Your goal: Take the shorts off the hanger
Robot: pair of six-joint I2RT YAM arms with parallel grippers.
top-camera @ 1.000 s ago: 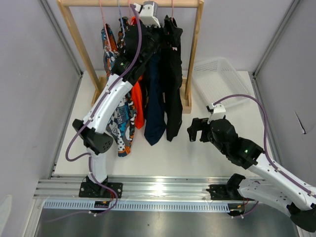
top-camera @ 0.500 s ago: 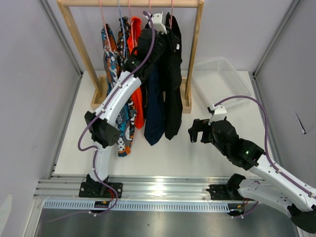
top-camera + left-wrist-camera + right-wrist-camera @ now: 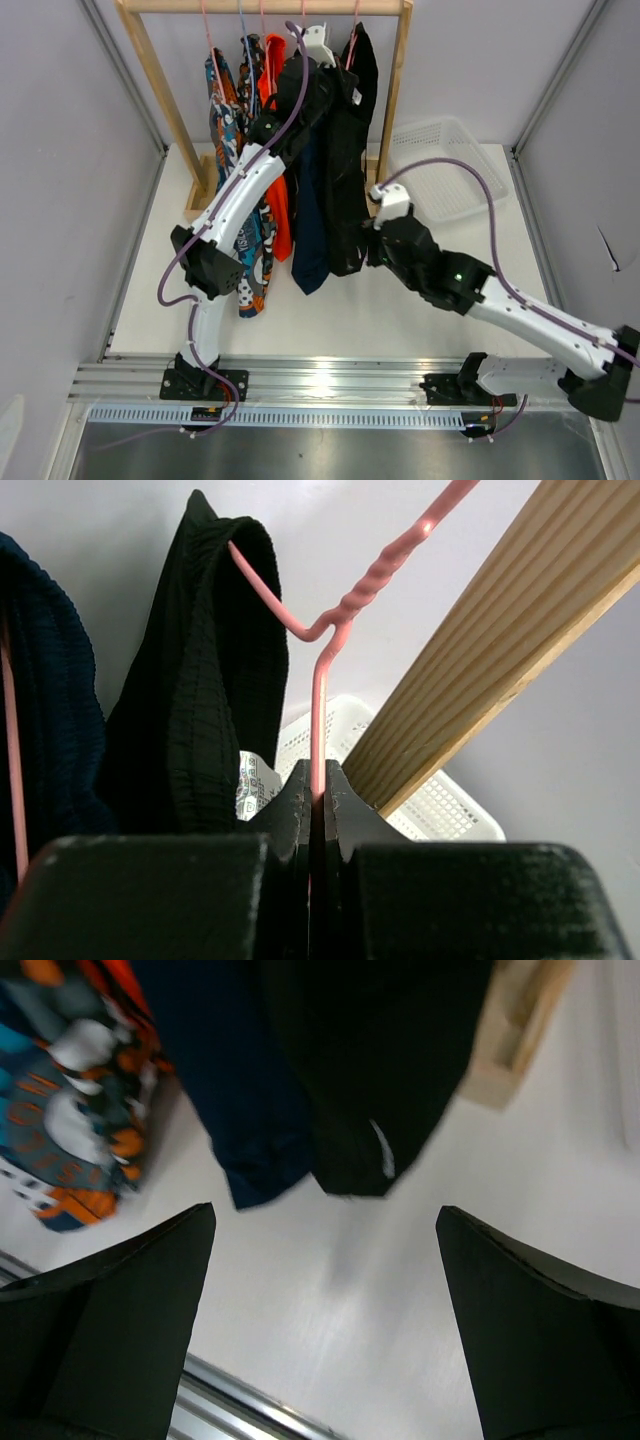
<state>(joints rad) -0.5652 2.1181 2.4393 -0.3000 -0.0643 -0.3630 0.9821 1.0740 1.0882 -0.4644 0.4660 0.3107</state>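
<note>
Left fingers: pressed together on the pink wire of the hanger, just below its twisted neck. Only the left wrist view shows this grip. From above, the arm's own wrist covers it.
Hanger: rises straight out from between the left fingers and bends up to the right, towards the wooden rail.
Black shorts: draped over the hanger's arm, up and to the left of the left fingers. Their hem hangs just ahead of the right fingers.
Right fingers: spread wide, with nothing between them but bare tabletop. From above they overlap the black hem, so contact cannot be judged there. The right wrist view shows the hem beyond the tips.
Navy shorts: ahead and left of the right fingers, beside the black pair. At the far left edge of the left wrist view.
Print shorts: further left of the right fingers, teal, orange and white.
Orange shorts: seen whole only from above, left of the navy pair.
Basket: white, behind the left fingers, below the rail.
</note>
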